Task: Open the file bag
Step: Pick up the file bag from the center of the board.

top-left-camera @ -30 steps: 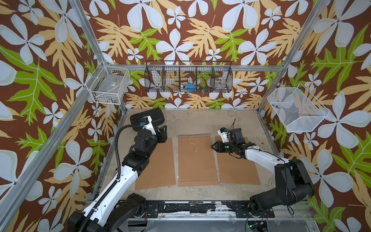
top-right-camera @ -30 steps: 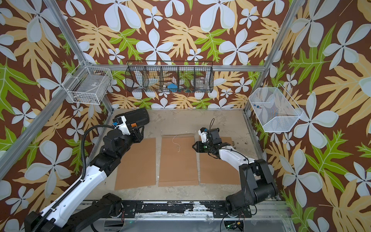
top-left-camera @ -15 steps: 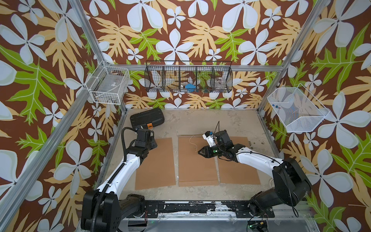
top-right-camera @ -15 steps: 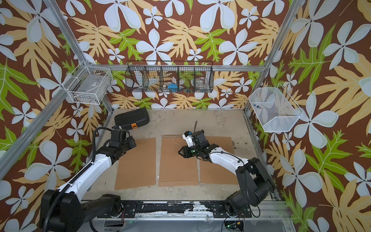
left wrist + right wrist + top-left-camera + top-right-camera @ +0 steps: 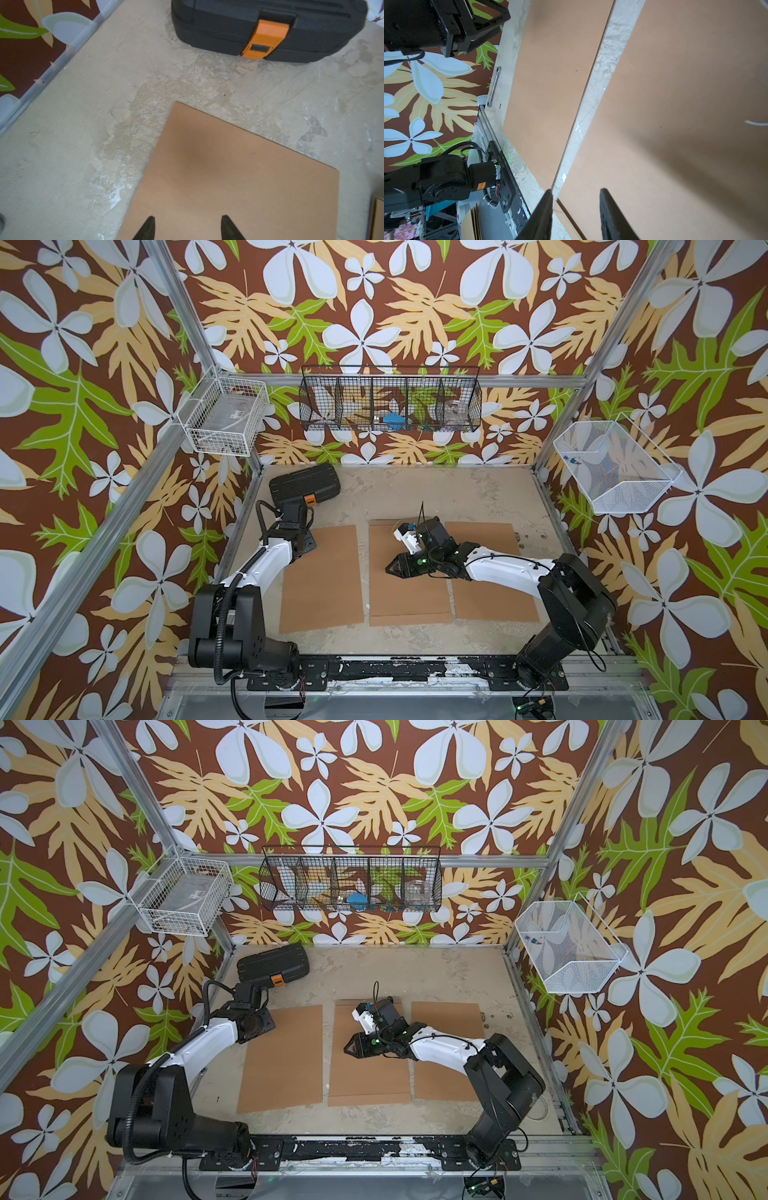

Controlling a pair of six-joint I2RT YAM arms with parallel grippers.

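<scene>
Left arm (image 5: 266,560) and right arm (image 5: 507,572) share white shells, black joints, black cables and tapered black fingers (image 5: 148,229).

No text reads with certainty. Well to the side of the right end effector (image 5: 575,189), an orange sticker (image 5: 480,185) on a black arm joint (image 5: 446,182) carries characters too small to read; the white print on the black rail plate (image 5: 502,164) is likewise illegible.
</scene>
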